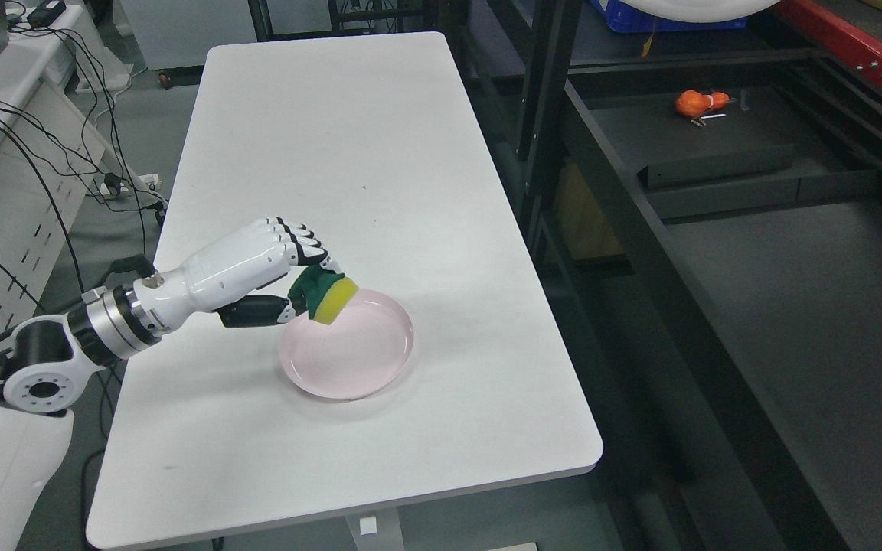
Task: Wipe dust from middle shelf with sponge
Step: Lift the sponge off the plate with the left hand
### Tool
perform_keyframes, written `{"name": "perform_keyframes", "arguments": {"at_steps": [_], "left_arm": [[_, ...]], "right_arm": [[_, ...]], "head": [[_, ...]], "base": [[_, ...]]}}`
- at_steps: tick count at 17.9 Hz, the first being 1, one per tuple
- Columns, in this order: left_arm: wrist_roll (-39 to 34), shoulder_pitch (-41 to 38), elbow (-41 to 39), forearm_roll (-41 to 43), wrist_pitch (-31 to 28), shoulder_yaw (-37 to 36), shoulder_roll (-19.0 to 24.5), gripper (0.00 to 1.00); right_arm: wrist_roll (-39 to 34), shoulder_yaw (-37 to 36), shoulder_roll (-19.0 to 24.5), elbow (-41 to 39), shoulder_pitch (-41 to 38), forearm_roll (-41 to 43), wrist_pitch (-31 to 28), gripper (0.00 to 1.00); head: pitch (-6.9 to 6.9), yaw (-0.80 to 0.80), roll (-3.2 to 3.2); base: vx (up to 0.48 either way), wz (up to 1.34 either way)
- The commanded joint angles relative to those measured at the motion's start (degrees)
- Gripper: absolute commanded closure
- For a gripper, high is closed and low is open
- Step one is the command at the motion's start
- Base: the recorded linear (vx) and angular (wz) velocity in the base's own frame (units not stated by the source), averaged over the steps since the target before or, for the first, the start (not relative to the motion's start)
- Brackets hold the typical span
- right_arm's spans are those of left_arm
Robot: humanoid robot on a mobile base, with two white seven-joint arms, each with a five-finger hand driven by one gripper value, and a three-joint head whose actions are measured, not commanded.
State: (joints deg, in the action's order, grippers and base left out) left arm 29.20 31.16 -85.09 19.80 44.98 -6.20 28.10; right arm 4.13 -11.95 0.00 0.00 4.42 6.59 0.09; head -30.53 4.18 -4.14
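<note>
With my left hand (257,268) reaching in from the lower left, fingers curled, I pinch the sponge (324,295) between thumb and fingertips. Sponge: yellow, green scrub face toward my palm, sticking out past my fingers. It sits over the far-left rim of a pink plate (349,360) on the white table (380,153). Dark shelf (793,252) stands well apart, rightward.

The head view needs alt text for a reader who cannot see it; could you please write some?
The robot's left hand grips a yellow-and-green sponge over the rim of a pink plate on a white table. To the right stands a dark metal shelf with a small orange object on it.
</note>
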Motion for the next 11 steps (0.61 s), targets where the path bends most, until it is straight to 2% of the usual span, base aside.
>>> {"name": "perform_keyframes", "arguments": {"at_steps": [1, 11], "left_arm": [[-0.02, -0.4, -2.98, -0.29, 0.02, 7.17, -2.52, 1.0], [-0.02, 2.14, -3.94, -0.29, 0.02, 4.28, -4.63, 1.0]], "right_arm": [[0.0, 0.0, -1.0, -1.0, -0.02, 0.0, -4.22, 0.0], [0.0, 0.0, -1.0, -1.0, -0.02, 0.0, -4.13, 0.0]], "head": [[0.0, 0.0, 0.0], [0.0, 0.0, 0.0]], "base": [[-0.121, -0.07], [-0.137, -0.22]]}}
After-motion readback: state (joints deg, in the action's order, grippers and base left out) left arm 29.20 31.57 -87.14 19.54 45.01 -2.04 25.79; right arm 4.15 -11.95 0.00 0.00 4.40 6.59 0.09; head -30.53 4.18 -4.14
